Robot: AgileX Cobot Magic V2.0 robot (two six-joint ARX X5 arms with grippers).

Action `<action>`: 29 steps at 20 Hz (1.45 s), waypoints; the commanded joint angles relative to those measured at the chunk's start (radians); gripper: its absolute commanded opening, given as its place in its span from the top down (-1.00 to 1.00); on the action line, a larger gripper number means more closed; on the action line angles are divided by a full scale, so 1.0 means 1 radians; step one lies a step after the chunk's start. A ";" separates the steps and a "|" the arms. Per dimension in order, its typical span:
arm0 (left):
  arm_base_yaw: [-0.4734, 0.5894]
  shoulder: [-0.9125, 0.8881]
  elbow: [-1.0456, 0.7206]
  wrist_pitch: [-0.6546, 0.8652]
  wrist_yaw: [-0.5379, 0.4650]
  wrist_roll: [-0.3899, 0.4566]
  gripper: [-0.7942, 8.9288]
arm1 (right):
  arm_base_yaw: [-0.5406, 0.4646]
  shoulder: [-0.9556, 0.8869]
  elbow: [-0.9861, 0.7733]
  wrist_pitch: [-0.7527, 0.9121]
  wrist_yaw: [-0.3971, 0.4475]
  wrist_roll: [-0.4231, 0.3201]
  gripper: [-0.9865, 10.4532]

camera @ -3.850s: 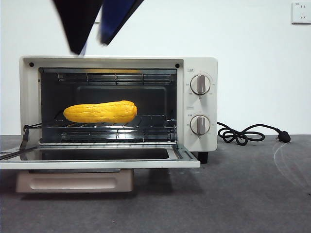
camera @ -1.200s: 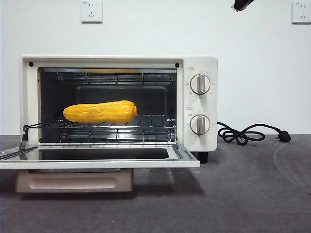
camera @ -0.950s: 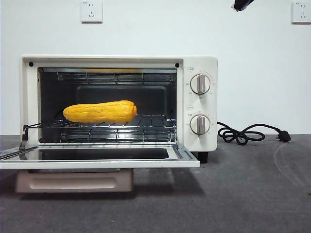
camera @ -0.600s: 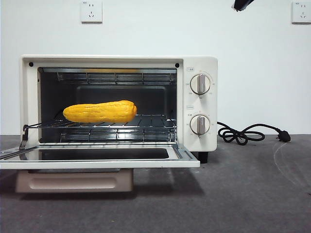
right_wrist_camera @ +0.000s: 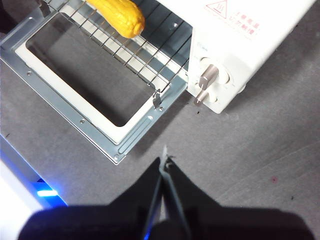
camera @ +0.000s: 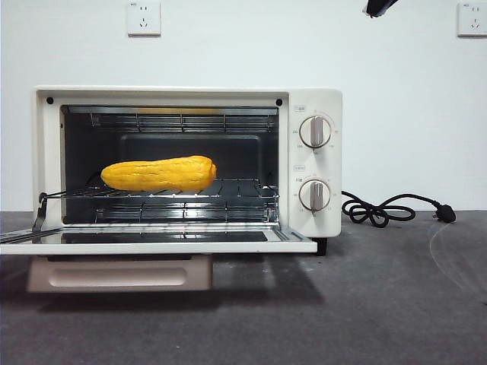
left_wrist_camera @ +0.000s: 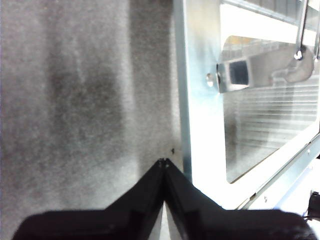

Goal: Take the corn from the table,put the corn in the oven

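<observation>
The yellow corn (camera: 158,174) lies on the wire rack inside the cream oven (camera: 316,99), toward its left side. The oven door (camera: 152,247) hangs down open, with its beige handle (camera: 122,275) below the front edge. My left gripper (left_wrist_camera: 163,162) is shut and empty, low over the table (left_wrist_camera: 75,100), its tips right beside the metal edge of the door (left_wrist_camera: 200,125). My right gripper (right_wrist_camera: 164,161) is shut and empty, high above the table in front of the oven (right_wrist_camera: 250,35). It looks down on the corn (right_wrist_camera: 120,15) and shows as a black tip (camera: 378,7).
A black power cord (camera: 380,211) lies coiled on the grey table (camera: 380,304) right of the oven. Two knobs (camera: 314,131) sit on the oven's right panel. A wall socket (camera: 143,17) is on the white wall behind.
The gripper that hung over the oven three seconds ago has moved right, to the top edge of the front view. In the last half second the open door's front edge and handle have risen slightly. The corn has not moved.
</observation>
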 commanded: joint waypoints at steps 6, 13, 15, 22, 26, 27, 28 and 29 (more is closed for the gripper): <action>-0.006 0.003 0.050 -0.055 0.151 0.002 0.85 | -0.001 -0.001 0.002 0.004 -0.003 -0.007 0.85; -0.006 0.002 0.193 -0.154 0.166 0.005 0.85 | -0.001 -0.001 0.002 0.004 -0.003 -0.007 0.85; -0.006 0.002 0.235 -0.164 0.166 0.003 0.85 | -0.001 -0.001 0.002 0.004 -0.003 -0.007 0.85; -0.006 0.002 0.391 -0.177 0.166 -0.037 0.85 | -0.001 -0.001 0.002 0.004 -0.002 -0.008 0.85; -0.006 0.002 0.483 -0.199 0.166 -0.045 0.85 | -0.001 -0.001 0.002 0.004 -0.002 -0.008 0.85; -0.006 0.002 0.503 -0.198 0.166 -0.050 0.85 | -0.001 -0.001 0.002 0.005 -0.002 -0.008 0.85; -0.006 0.002 0.515 -0.197 0.165 -0.051 0.85 | -0.001 -0.001 0.002 0.005 -0.002 -0.008 0.85; -0.006 0.002 0.524 -0.196 0.164 -0.052 0.85 | -0.001 -0.001 0.002 0.005 -0.002 -0.008 0.85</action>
